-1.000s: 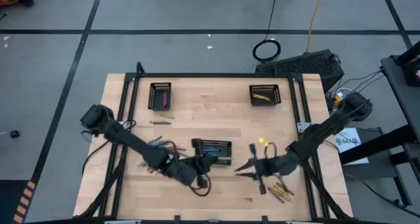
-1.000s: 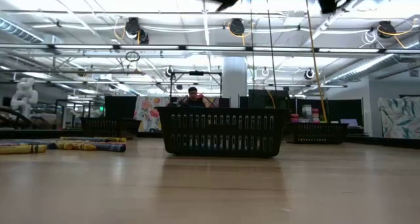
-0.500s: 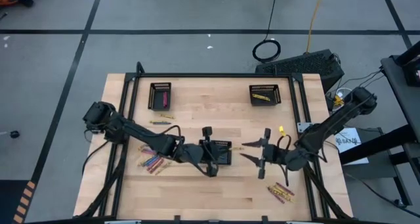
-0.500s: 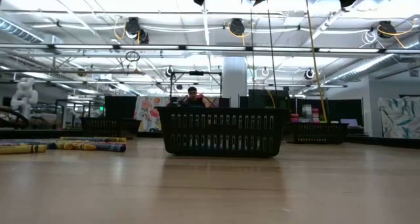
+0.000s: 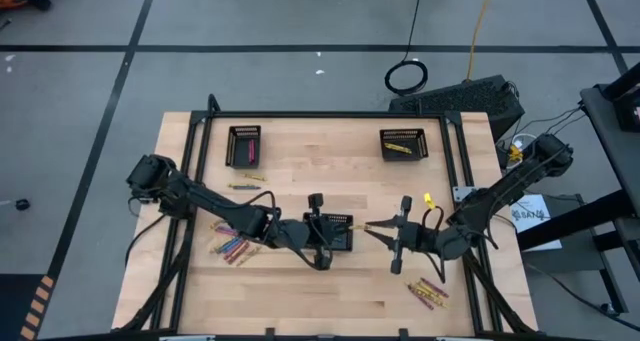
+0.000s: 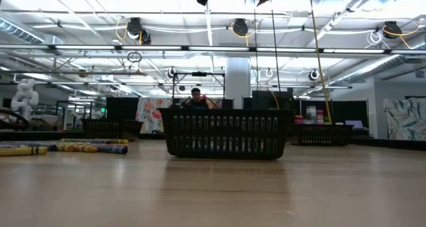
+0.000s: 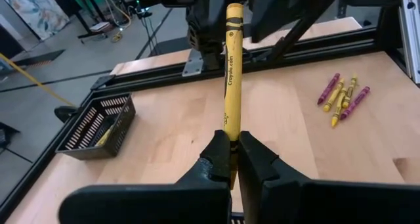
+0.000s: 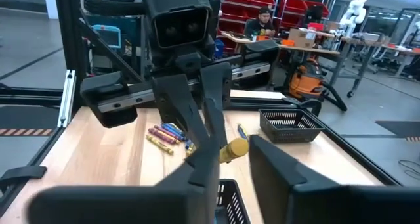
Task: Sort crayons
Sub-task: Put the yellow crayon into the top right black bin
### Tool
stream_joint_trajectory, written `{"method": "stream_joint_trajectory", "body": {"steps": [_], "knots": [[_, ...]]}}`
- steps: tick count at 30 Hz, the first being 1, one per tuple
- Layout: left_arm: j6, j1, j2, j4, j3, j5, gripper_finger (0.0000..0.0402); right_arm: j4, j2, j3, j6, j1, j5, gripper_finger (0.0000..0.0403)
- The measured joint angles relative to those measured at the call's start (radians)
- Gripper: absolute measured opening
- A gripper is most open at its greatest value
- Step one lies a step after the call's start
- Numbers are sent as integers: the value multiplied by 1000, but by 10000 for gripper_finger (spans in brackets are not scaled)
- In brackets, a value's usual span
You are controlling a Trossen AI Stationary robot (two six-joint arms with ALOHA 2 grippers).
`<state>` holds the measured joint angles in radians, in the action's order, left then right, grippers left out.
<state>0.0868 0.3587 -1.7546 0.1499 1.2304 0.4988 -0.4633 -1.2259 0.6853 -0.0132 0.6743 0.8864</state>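
A yellow crayon (image 7: 230,73) hangs level above the table's middle, between my two grippers. My left gripper (image 7: 230,145) comes from the table's left and is shut on one end. My right gripper (image 8: 236,159) comes from the right and is closing on the other end (image 8: 234,149). In the high view the crayon (image 5: 356,225) lies just right of a black mesh tray (image 5: 335,233), between my left gripper (image 5: 338,231) and my right gripper (image 5: 375,227). Loose crayons lie in piles at the left (image 5: 230,247) and near right (image 5: 428,293). My left gripper pinches the crayon's near end (image 7: 230,133) between its two fingers. The fingers come level from the table's left and lie along the crayon, which sticks straight forward out of them, clear of the table. My right gripper has the crayon's opposite end (image 8: 236,148) between its two fingers (image 8: 209,155). They come level from the table's right, facing the left gripper. The crayon is lifted clear and about level.
A black tray with pink crayons (image 5: 244,146) stands at the far left and one with yellow crayons (image 5: 402,143) at the far right. A few crayons (image 5: 245,184) lie near the left tray. In the low view the middle tray (image 6: 226,134) stands ahead, crayons (image 6: 80,147) to its left.
My left gripper has carried the yellow crayon from the near side toward the far and right, to beside the middle tray. My right gripper has risen and turned to face it. Its fingers are now closing on the crayon's free end.
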Motion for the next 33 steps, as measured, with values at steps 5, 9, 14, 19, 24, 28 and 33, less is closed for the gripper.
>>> {"method": "stream_joint_trajectory", "body": {"steps": [5,9,14,19,24,28,33], "knots": [[6,0,0,-1,0,4,14,0,0,0,-2,0,0,9],[-2,-4,1,-22,2,28,54,24,4,0,-41,-4,31,6],[-3,-21,39,-157,2,91,140,192,44,0,-166,-46,113,3],[-33,-23,99,-388,2,211,218,525,128,0,-346,-208,112,2],[-310,19,167,-695,2,358,236,914,216,0,-548,-501,74,1],[-590,96,187,-963,2,410,236,1071,244,-2,-582,-737,-10,1],[-949,232,176,-1220,2,503,237,896,248,-89,-453,-956,-168,0]]}}
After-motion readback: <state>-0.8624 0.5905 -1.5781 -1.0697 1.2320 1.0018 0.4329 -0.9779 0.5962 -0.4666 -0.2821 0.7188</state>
